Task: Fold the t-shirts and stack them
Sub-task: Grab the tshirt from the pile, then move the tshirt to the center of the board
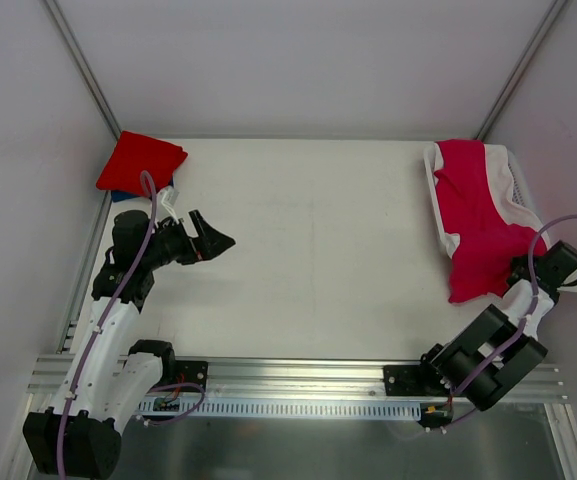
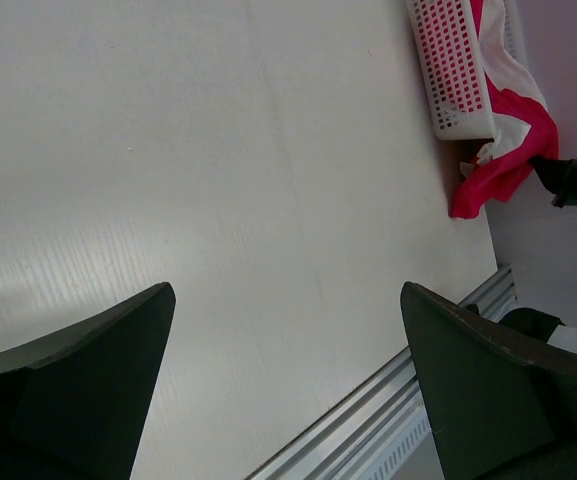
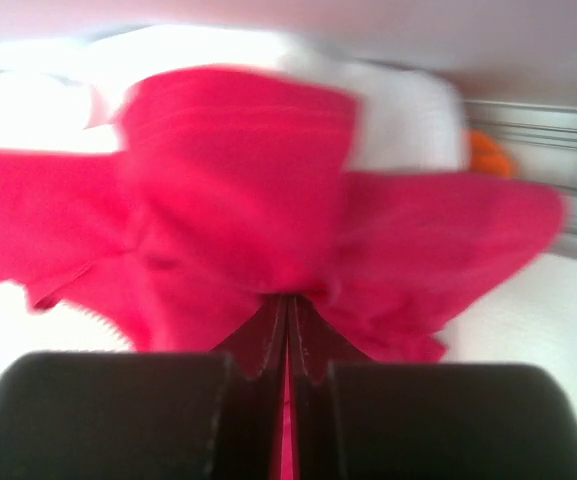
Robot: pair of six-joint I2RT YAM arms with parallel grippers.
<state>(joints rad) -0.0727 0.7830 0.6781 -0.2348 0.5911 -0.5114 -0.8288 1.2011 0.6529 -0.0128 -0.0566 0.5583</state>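
A crimson-pink t-shirt [image 1: 476, 225] hangs out of a white basket [image 1: 514, 180] at the far right and trails onto the table. My right gripper [image 1: 520, 268] is shut on its lower edge; the right wrist view shows the crimson-pink cloth [image 3: 238, 190] bunched at the pinched fingertips. A folded red t-shirt [image 1: 140, 163] lies at the back left corner on top of a blue t-shirt [image 1: 156, 190], of which only an edge shows. My left gripper [image 1: 218, 240] hovers open over bare table just in front of that stack, holding nothing.
The white table [image 1: 308, 250] is walled on the left, back and right. An aluminium rail [image 1: 298, 375] runs along the near edge between the arm bases. In the left wrist view the basket [image 2: 453, 70] and the hanging shirt [image 2: 503, 165] show far off.
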